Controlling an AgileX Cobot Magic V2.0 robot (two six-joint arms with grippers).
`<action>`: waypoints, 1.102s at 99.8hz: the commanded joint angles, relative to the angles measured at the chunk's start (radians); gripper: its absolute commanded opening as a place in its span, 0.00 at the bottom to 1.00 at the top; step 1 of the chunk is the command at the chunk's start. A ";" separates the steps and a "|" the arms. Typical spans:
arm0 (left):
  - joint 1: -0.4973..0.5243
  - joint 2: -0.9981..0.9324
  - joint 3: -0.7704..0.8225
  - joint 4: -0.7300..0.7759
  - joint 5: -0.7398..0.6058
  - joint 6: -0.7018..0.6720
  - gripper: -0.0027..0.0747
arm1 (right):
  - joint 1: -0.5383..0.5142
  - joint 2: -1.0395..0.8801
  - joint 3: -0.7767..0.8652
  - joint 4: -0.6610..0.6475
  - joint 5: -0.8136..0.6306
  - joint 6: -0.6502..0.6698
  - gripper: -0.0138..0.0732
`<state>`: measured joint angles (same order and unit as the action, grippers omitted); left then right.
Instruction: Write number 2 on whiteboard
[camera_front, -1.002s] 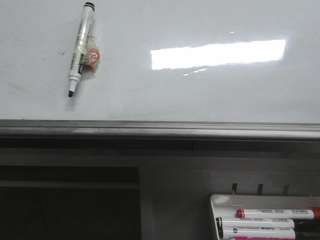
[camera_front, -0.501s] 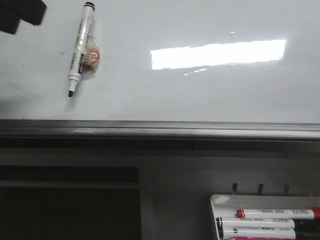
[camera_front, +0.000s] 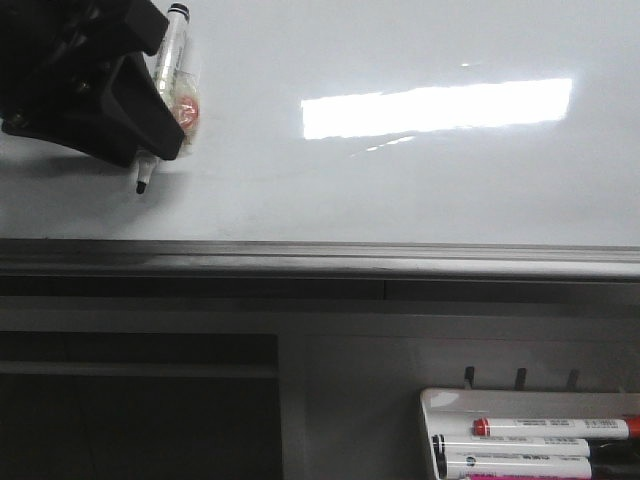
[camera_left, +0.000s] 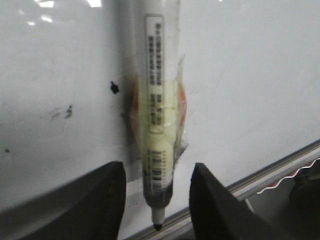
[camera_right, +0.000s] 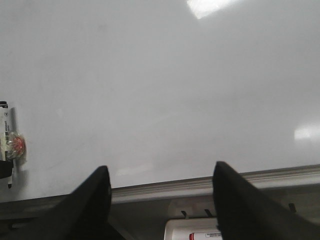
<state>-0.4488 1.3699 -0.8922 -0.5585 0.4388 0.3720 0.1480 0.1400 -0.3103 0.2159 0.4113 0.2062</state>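
Note:
The whiteboard (camera_front: 400, 180) fills the upper front view, glossy white with a grey rim (camera_front: 320, 255). No number 2 line shows on it. A white marker pen (camera_front: 172, 50) with a black tip is taped to the board at the upper left, tip towards the rim. My left gripper (camera_front: 130, 130) is over the pen and hides part of it. In the left wrist view the left gripper (camera_left: 156, 200) is open, with the pen (camera_left: 156, 125) between its fingers (camera_left: 107, 200), apart from both. My right gripper (camera_right: 160, 205) is open and empty over the board's rim.
A small red round piece (camera_front: 187, 112) is taped beside the pen. A white marker tray (camera_front: 440, 410) with several markers, one red-capped (camera_front: 550, 427), hangs below the board at the lower right. Small black specks (camera_left: 114, 88) mark the board near the pen.
My left gripper has come in from the upper left and moved right and down over the pen. The pen has not moved.

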 joint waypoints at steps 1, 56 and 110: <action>-0.007 -0.010 -0.034 -0.016 -0.064 -0.010 0.30 | -0.004 0.019 -0.035 -0.006 -0.067 -0.014 0.62; -0.016 -0.022 -0.034 0.025 -0.077 -0.001 0.01 | -0.004 0.019 -0.041 -0.004 -0.020 -0.073 0.62; -0.458 -0.312 -0.034 0.275 0.211 0.485 0.01 | 0.112 0.363 -0.344 0.715 0.287 -1.104 0.56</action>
<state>-0.8295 1.0840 -0.8940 -0.3238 0.6658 0.7731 0.2310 0.4168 -0.5847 0.8202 0.7187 -0.7925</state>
